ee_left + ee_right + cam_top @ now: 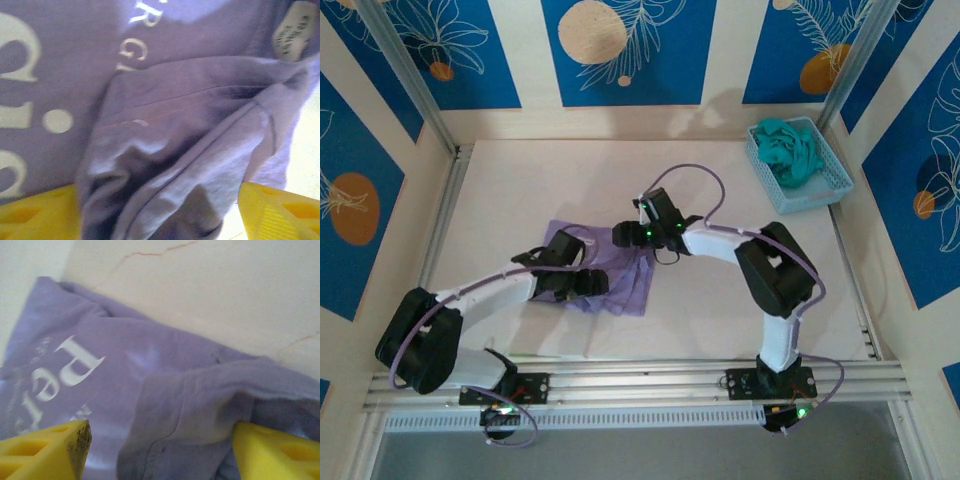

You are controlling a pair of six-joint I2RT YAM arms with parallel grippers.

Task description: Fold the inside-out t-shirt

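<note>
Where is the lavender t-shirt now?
In the top view, the lavender t-shirt lies left of table centre beneath the left gripper and right gripper, far from the blue basket.

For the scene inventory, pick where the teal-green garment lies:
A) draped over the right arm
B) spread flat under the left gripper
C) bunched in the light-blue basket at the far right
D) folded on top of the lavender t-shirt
C: the teal-green garment lies crumpled inside the light-blue basket at the far right, well apart from the lavender t-shirt lying mid-table.
</note>
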